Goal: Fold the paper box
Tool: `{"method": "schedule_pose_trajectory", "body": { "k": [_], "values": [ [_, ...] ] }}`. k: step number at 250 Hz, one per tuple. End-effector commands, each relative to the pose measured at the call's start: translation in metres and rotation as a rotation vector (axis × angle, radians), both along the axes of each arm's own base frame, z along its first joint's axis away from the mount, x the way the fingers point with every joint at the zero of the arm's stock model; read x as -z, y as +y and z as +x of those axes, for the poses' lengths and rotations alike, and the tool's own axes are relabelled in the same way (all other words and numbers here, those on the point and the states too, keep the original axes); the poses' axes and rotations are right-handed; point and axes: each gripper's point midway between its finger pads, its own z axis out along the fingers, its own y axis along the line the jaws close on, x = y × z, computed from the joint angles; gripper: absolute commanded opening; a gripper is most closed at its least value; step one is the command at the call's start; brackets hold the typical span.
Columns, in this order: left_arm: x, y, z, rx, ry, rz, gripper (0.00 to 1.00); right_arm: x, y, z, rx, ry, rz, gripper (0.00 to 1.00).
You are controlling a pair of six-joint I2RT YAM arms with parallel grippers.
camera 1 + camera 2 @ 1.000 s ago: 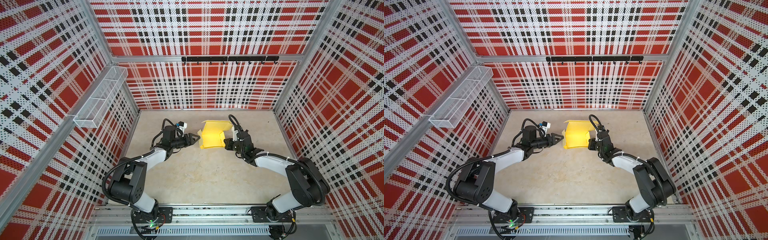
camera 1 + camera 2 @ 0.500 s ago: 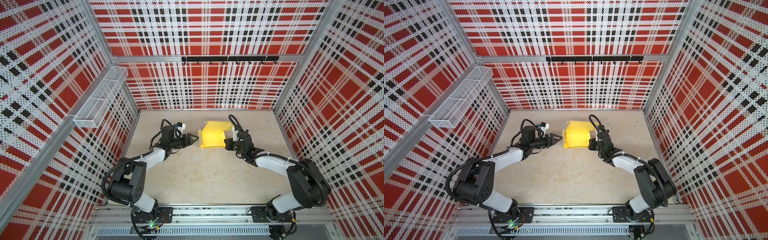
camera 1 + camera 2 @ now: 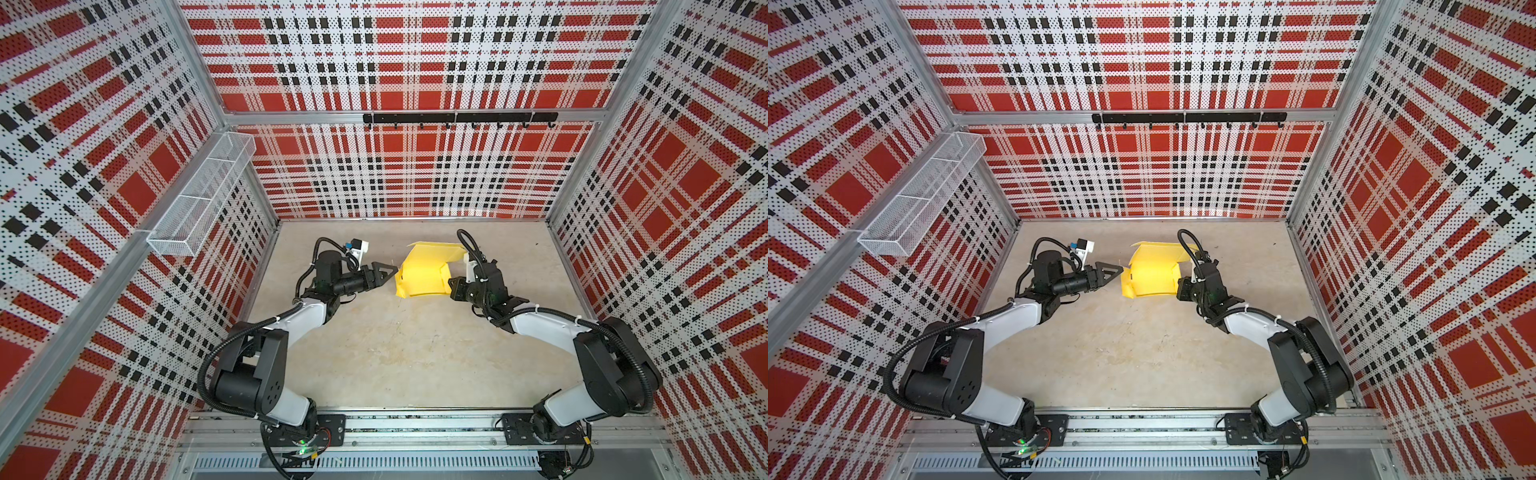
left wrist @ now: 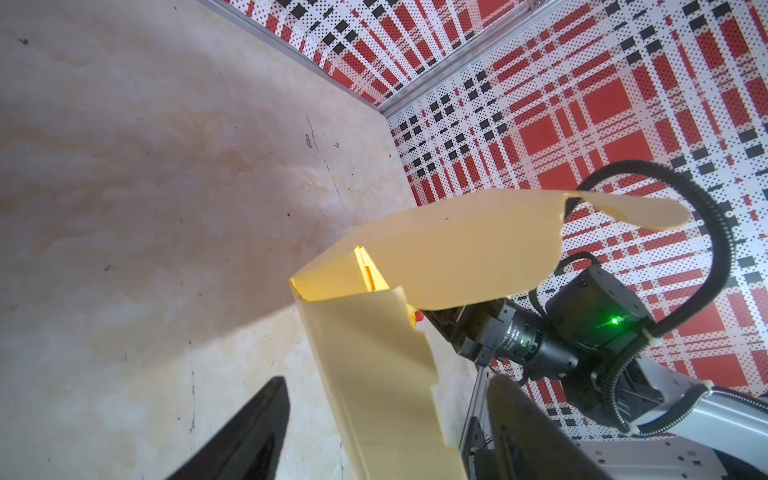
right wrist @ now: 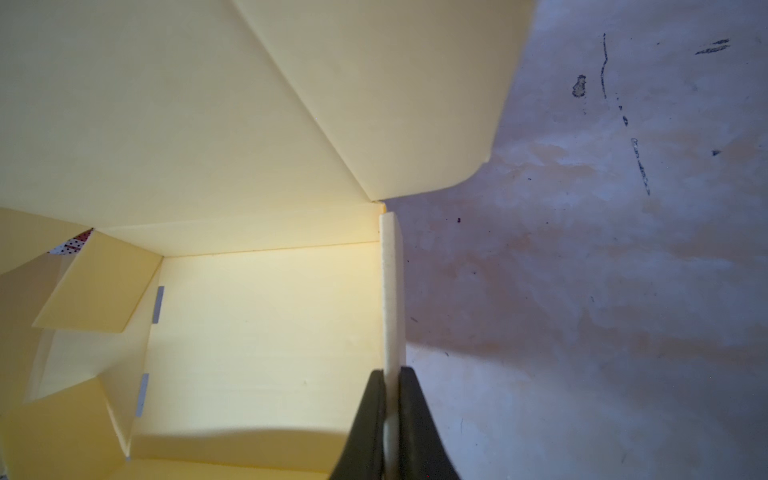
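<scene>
Box (image 3: 424,274) half formed; lid (image 3: 434,249) at 12 o'clock unclosed. Right gripper (image 5: 392,374) clamps its 3 o'clock wall (image 5: 390,291); left gripper (image 3: 384,272) jaws apart.

Enclosure being lit brightly from above
Lines on the plaid wall (image 3: 415,187) are being bowed in both top views; a soft shadow is being thrown on the table (image 4: 208,291) by the paper box (image 4: 457,249).

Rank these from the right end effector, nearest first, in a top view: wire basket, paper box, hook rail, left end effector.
1. paper box: its side wall is clamped in the right end effector.
2. left end effector: open, at the box's opposite side.
3. hook rail: up on the back wall.
4. wire basket: on the left wall, farthest.
</scene>
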Motion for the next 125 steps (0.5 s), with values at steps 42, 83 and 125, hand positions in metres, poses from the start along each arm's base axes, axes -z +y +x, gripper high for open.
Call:
{"method": "schedule_pose_trajectory", "body": {
  "k": [42, 83, 125],
  "values": [
    [-0.003, 0.001, -0.004, 0.009, -0.039, -0.001, 0.7, -0.035, 0.005, 0.011, -0.005, -0.097, 0.036, 0.1],
    [0.005, -0.002, -0.004, 0.006, -0.023, 0.018, 0.64, -0.033, 0.006, 0.011, -0.006, -0.093, 0.036, 0.1],
    [0.02, -0.004, -0.002, -0.011, 0.022, 0.061, 0.57, -0.035, 0.007, 0.012, -0.01, -0.096, 0.042, 0.1]
  ]
}}
